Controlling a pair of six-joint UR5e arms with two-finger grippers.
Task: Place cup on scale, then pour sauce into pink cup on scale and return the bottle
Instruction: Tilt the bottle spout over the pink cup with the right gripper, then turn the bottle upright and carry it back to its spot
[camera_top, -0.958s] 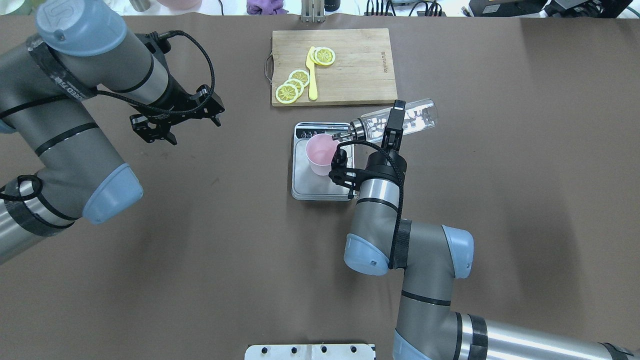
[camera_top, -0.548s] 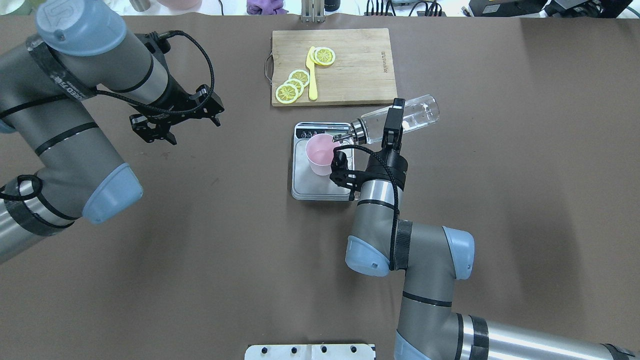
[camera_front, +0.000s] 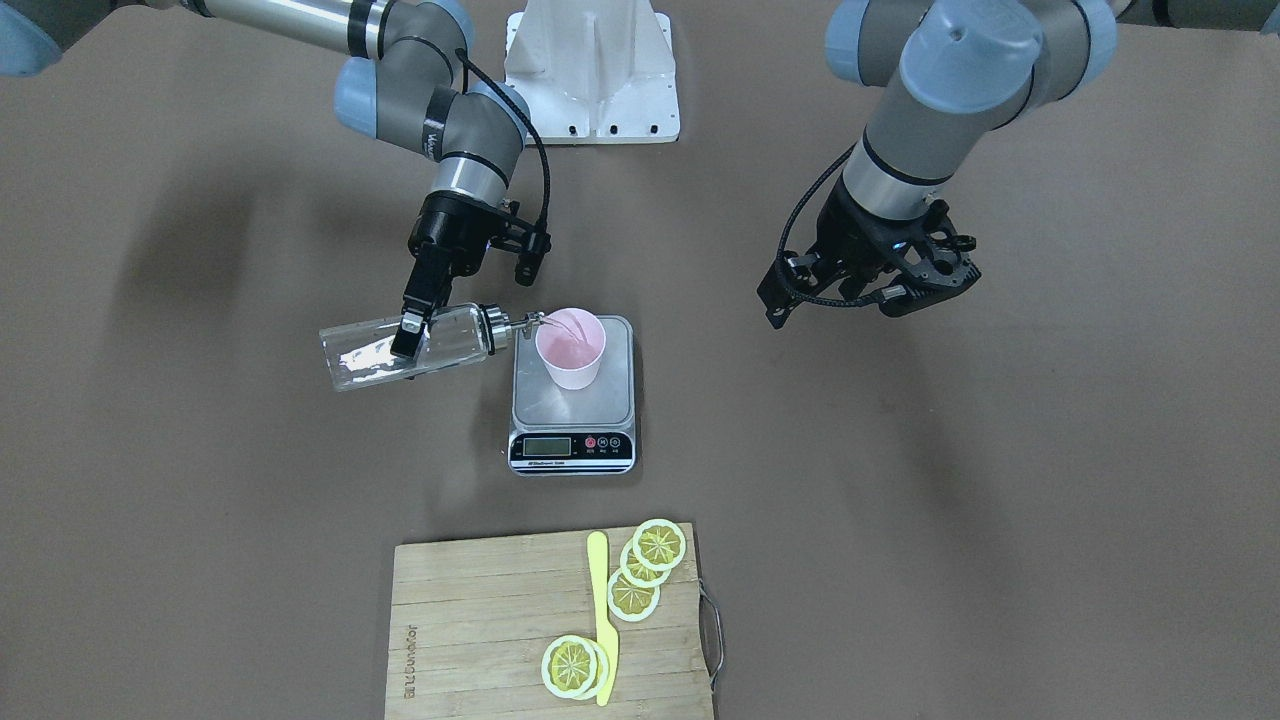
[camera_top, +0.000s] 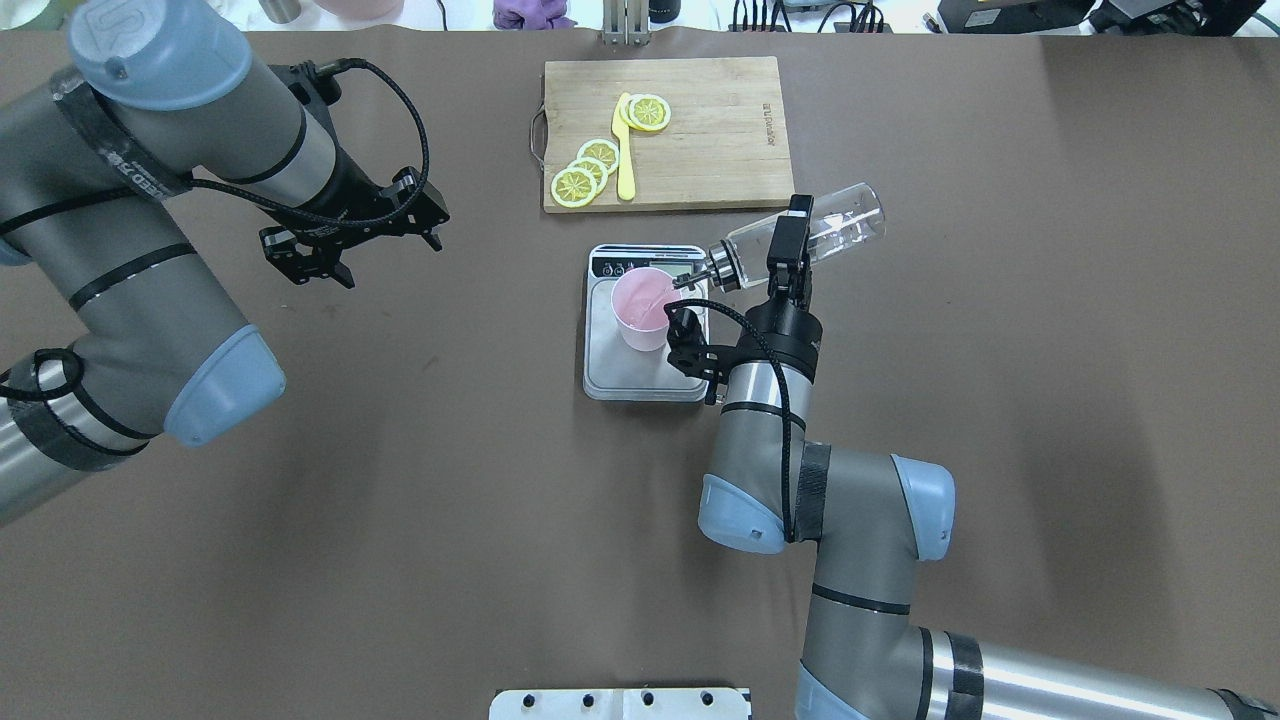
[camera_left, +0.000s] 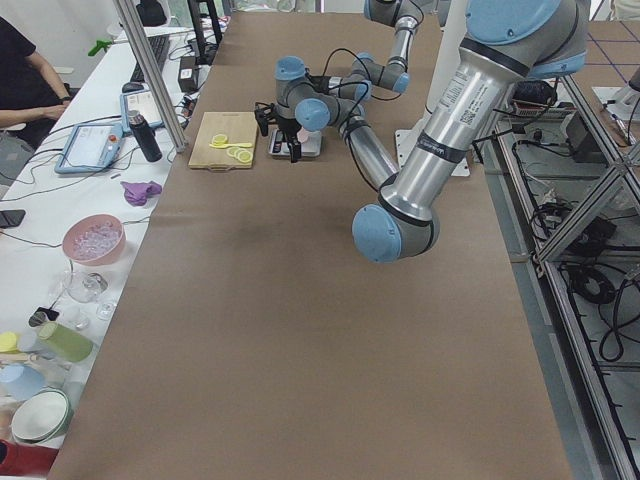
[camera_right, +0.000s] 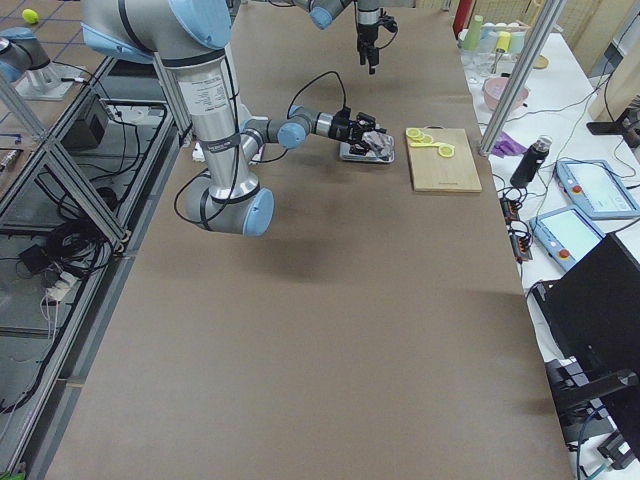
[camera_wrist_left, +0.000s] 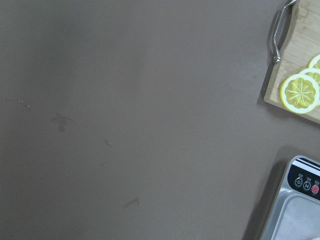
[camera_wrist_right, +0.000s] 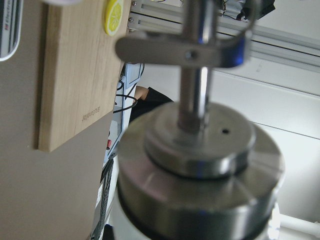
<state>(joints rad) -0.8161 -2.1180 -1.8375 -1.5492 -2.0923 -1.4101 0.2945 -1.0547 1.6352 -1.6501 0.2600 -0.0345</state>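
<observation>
The pink cup (camera_top: 643, 308) (camera_front: 570, 350) stands upright on the scale (camera_top: 625, 375) (camera_front: 592, 402), near the middle of its steel platform. My right gripper (camera_top: 787, 245) (camera_front: 408, 335) is shut on the bottle (camera_top: 830, 230) (camera_front: 365, 355). It holds the bottle nearly flat above the table, to the right of the scale in the overhead view. The silver spout (camera_top: 692, 280) (camera_front: 522, 322) reaches over the cup's rim, and a thin clear stream runs into the cup. The right wrist view is filled by the metal cap (camera_wrist_right: 200, 150). My left gripper (camera_top: 392, 264) (camera_front: 860, 298) hangs open and holds nothing, far left of the scale.
A wooden cutting board (camera_top: 710, 140) (camera_front: 480, 620) with lemon slices (camera_top: 585, 172) and a yellow knife (camera_top: 624, 150) lies just beyond the scale. A white mounting plate (camera_top: 620, 703) sits at the near edge. A person (camera_left: 20, 80) sits at the side bench.
The bottle has tipped further, its base rising and swinging right while the spout stays over the cup. My right wrist has shifted slightly right. The left arm has not moved.
</observation>
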